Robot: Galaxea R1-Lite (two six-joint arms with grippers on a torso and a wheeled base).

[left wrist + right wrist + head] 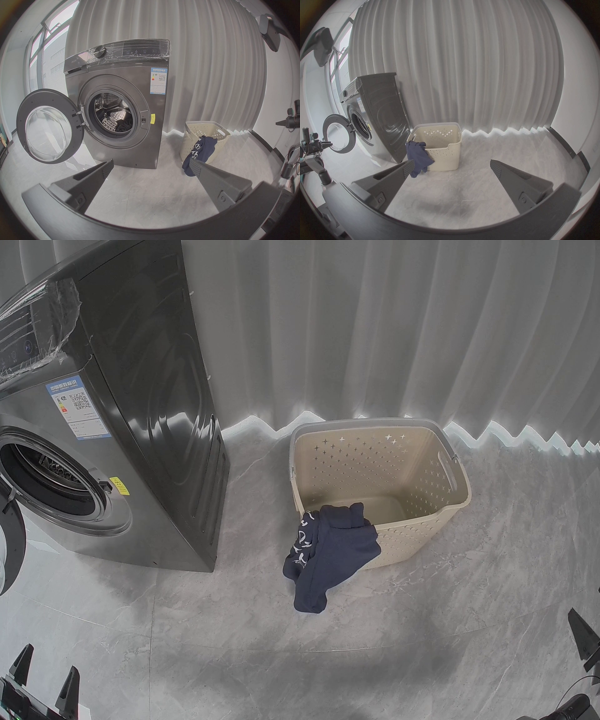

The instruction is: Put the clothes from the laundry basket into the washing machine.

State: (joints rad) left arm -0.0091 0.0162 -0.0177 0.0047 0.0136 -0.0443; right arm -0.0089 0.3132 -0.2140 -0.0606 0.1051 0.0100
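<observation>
The last piece to move looks to be a navy garment [334, 546] with white markings. It is draped over the front rim of the beige laundry basket [415, 540], at the corner nearer the washing machine [144, 396], and its lower end trails onto the grey floor [375, 646]. The rest of the basket looks bare inside. The machine's round door [50, 125] is swung wide open, and a dark item [123, 125] lies low in the drum [53, 480]. Both arms sit low and well apart from the basket. The left end effector [150, 162] has its fingers spread wide with nothing between them, and so does the right end effector [450, 162]. The step in hand is probably the approach and grasp. The right arm is the likelier choice, as it is on the basket's side. A good grasp would come down on the thick bunched fold at the rim, not the thin hanging tail, and close on several layers so the cloth cannot slip. It should then lift high enough for the tail to leave the floor and the rim without tipping the light basket. For the drop, carry the bundle well past the door seal into the drum before letting go, so no sleeve hangs out.
</observation>
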